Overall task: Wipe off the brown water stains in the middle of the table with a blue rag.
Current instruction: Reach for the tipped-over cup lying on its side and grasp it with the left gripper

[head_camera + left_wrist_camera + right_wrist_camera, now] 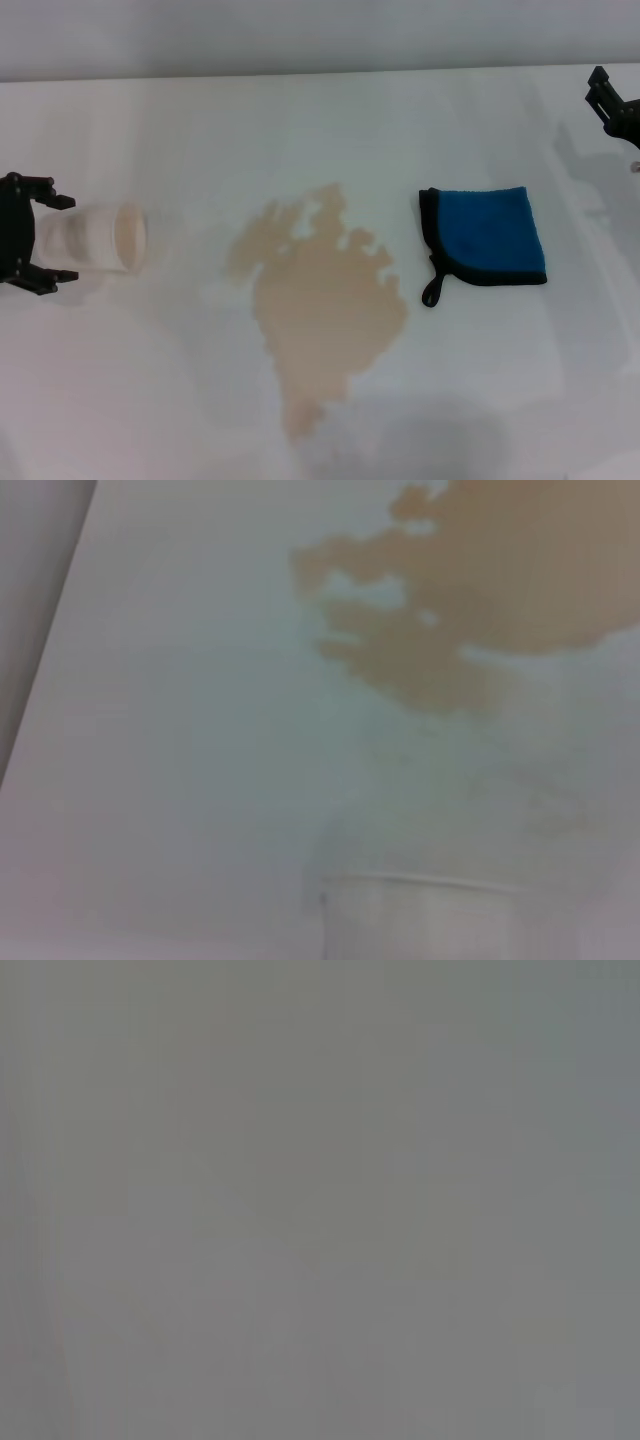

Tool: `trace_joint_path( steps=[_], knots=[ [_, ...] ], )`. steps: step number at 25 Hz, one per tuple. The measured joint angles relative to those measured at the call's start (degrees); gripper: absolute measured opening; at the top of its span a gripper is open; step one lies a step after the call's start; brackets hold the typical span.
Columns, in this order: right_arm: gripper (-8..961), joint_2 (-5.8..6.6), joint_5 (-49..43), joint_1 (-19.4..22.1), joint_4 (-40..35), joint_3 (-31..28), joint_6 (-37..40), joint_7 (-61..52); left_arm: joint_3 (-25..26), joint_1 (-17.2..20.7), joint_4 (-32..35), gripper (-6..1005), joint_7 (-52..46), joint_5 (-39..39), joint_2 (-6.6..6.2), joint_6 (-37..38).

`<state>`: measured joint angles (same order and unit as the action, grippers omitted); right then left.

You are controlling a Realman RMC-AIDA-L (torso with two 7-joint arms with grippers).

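The brown water stains [325, 300] spread as a pale tan, ragged blotch in the middle of the white table [200, 130], tapering to a point toward the front. They also show in the left wrist view [480, 600]. The blue rag [487, 235], with black trim and a loop, lies flat just to the right of the stains. My left gripper [58, 238] is at the far left, its fingers standing open on either side of a white paper cup [95, 238]. My right gripper [612, 105] hovers at the far right edge, well away from the rag.
The paper cup lies on its side with its mouth toward the stains; its rim shows in the left wrist view [420, 905]. The table's back edge [300, 72] meets a grey wall. The right wrist view shows only plain grey.
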<state>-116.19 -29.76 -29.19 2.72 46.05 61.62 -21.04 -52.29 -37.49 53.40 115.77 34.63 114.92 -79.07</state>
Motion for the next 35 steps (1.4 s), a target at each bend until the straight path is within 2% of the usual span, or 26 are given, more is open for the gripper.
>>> trace_joint_path(
  steps=[20, 35],
  knots=[
    [793, 0.00, 0.0, 0.3, -0.1, 0.0, 0.0, 0.3, -0.3, -0.3, -2.7, 887, 0.3, -0.5, 0.31, 4.5],
    [792, 0.00, 0.1, 0.9, 0.0, 0.0, 0.3, 0.3, -0.2, -1.5, -7.1, 885, 3.1, -0.3, 0.84, 9.5]
  ],
)
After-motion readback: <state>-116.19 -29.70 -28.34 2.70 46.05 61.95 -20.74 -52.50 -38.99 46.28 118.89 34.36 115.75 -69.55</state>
